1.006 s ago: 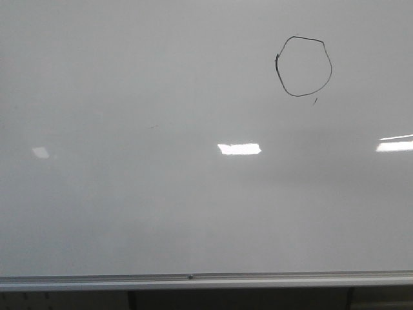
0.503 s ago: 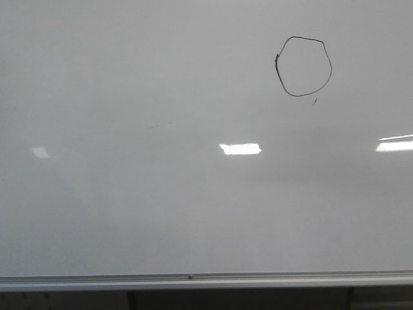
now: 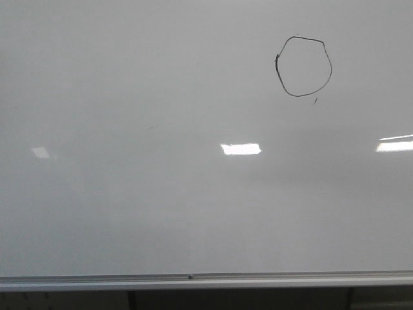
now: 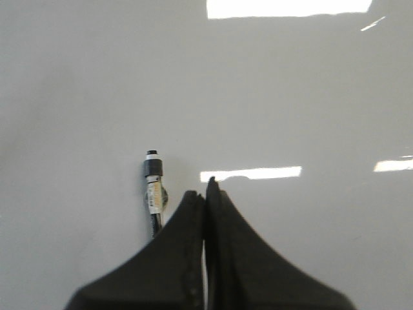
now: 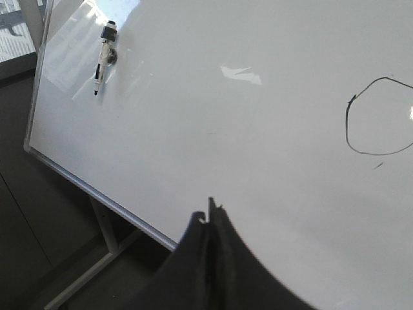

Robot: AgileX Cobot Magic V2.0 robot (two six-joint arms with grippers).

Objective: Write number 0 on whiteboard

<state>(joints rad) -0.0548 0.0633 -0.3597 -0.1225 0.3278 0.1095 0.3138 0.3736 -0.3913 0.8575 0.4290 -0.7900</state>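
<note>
thin, slightly angular closed number 0 (image 3: 304, 66) on glossy whiteboard (image 3: 161, 206); both tools pressed together.

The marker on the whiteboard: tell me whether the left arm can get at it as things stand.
Probably yes. The marker lies on the whiteboard just beside the left gripper, with only bare board around it. The jaws are shut, though, so they would have to open first.

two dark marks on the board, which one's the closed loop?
The number 0, upper right on the whiteboard: a closed roundish outline. The tiny tick just below it is only a short stroke.
</note>
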